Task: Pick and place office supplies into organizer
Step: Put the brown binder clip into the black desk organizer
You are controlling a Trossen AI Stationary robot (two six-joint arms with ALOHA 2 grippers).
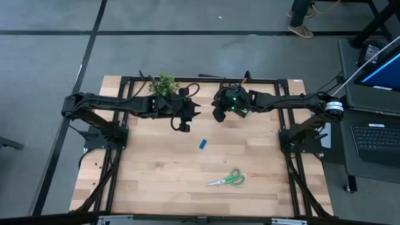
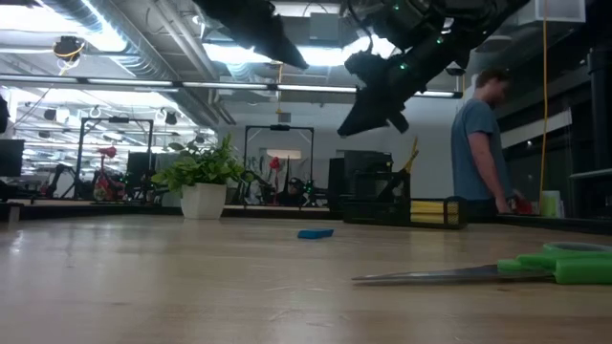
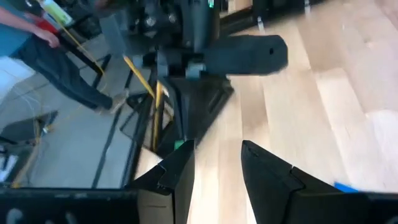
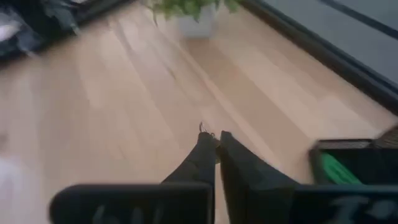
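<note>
The left gripper (image 3: 214, 165) hangs above the table (image 1: 156, 175) with its fingers (image 3: 177, 171) apart and nothing between them. The right gripper (image 4: 214, 146) hovers over the black organizer (image 2: 378, 201) at the table's far edge, fingers pressed together on a small thin thing. A blue eraser (image 1: 203, 144) and green-handled scissors (image 1: 228, 180) lie loose on the wood.

The right arm covers most of the organizer (image 1: 236, 84) from above, and the scissors (image 2: 535, 269) run off the low view's edge.
</note>
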